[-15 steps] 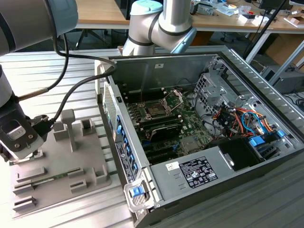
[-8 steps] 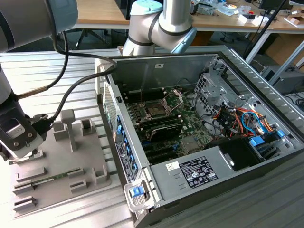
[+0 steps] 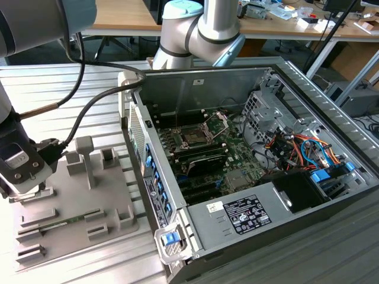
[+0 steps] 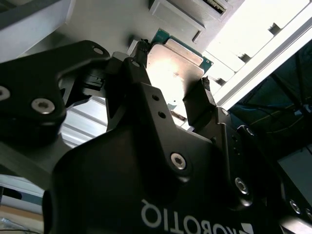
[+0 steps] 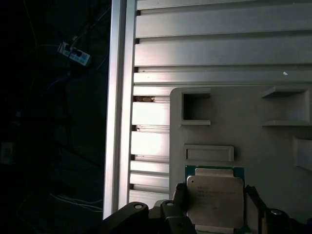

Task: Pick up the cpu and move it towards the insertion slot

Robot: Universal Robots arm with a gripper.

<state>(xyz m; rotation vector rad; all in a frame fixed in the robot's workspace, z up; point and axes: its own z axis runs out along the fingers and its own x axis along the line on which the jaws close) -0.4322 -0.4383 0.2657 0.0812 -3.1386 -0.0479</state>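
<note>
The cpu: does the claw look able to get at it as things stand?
Probably yes. In both wrist views the claw brackets the cpu over the grey tray, with nothing between them to block it. Whether it actually grips the chip cannot be told.

Grey tray [image 3: 112, 189] with raised blocks and recesses, lying on a slatted aluminium table [image 3: 41, 89]. A thin green memory stick [image 3: 62, 223] lies in one of its grooves. Just beside the tray, at the exterior view's right, stands an open computer case [image 3: 195, 89] (interior exposed to the camera), holding orange and blue cables [image 3: 302, 148], a labelled power supply [image 3: 249, 214] and a blue latch [image 3: 171, 238]. Wooden desks [image 3: 118, 15] stand behind.
</note>
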